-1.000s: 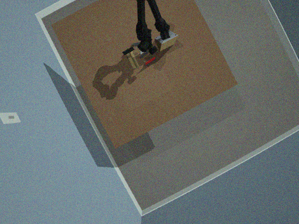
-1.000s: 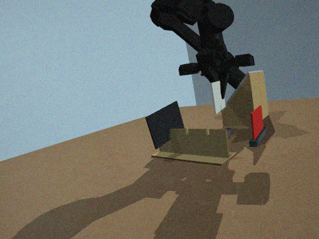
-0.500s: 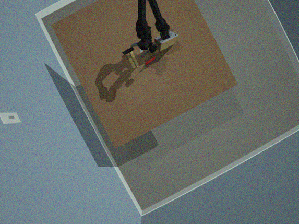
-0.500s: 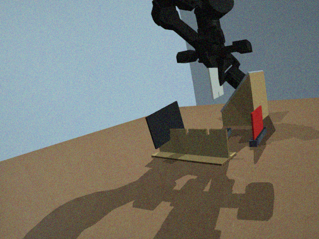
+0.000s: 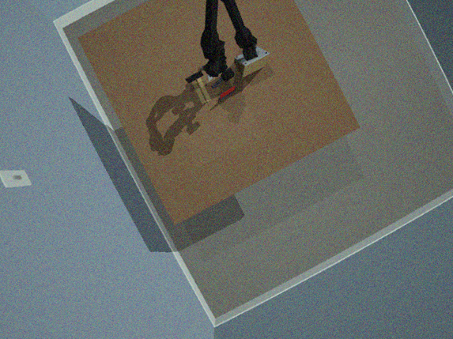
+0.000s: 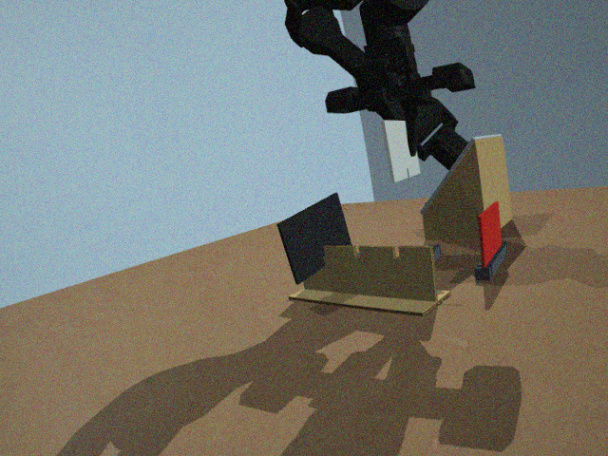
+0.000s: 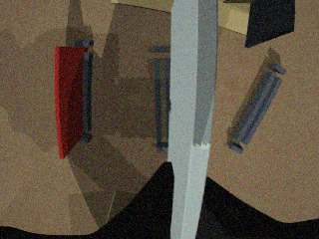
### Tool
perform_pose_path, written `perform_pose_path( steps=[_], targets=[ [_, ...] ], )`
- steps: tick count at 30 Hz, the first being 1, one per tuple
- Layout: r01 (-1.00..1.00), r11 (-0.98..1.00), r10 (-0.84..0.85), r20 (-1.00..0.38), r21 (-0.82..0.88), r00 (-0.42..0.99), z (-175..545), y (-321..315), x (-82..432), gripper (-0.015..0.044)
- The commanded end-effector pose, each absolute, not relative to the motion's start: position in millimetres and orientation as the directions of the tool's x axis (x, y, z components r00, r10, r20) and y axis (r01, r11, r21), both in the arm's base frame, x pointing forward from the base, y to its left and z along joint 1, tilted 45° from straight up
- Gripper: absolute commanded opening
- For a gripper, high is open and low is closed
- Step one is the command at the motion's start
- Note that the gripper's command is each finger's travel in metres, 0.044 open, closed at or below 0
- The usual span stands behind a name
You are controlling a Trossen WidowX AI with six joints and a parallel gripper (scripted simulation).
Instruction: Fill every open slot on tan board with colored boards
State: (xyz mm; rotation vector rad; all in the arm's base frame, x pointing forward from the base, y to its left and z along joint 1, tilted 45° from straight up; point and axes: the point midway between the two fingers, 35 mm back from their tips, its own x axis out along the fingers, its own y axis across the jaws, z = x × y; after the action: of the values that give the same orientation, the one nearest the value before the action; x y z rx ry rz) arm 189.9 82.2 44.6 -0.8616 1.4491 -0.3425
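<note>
the gripper point(image 5: 209, 74) point(image 6: 413, 153) point(image 7: 188, 166) clasped the white board point(image 5: 211, 79) point(image 6: 402, 152) point(image 7: 183, 100) upright, likely so its notch could meet a slot in the tan board point(image 5: 202, 90) point(image 6: 378, 275) point(image 7: 233, 20).

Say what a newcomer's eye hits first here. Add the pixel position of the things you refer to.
The red board point(image 5: 227, 92) point(image 6: 489, 234) point(image 7: 70, 100), the one vivid color, upright in its holder at the exterior view's right. Next, the white board point(image 6: 402, 150) point(image 7: 184, 75) in the shut gripper point(image 6: 412, 140), high above the table, splitting the wrist view top to bottom. Then the black board point(image 5: 194, 76) point(image 6: 313, 237) point(image 7: 271, 20), leaning at the left end of the tan board point(image 5: 202, 90) point(image 6: 378, 275).
</note>
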Motion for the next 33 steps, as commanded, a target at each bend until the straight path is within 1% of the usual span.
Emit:
perform_pose_path(
  steps=[1, 33],
  targets=[
    [-0.264, 0.672, -0.684, -0.716, -0.692, 0.140, 46, 85, 201, 0.0000],
    [-0.097, 0.707, -0.686, -0.713, -0.700, 0.143, 52, 92, 284, 0.0000]
  ],
)
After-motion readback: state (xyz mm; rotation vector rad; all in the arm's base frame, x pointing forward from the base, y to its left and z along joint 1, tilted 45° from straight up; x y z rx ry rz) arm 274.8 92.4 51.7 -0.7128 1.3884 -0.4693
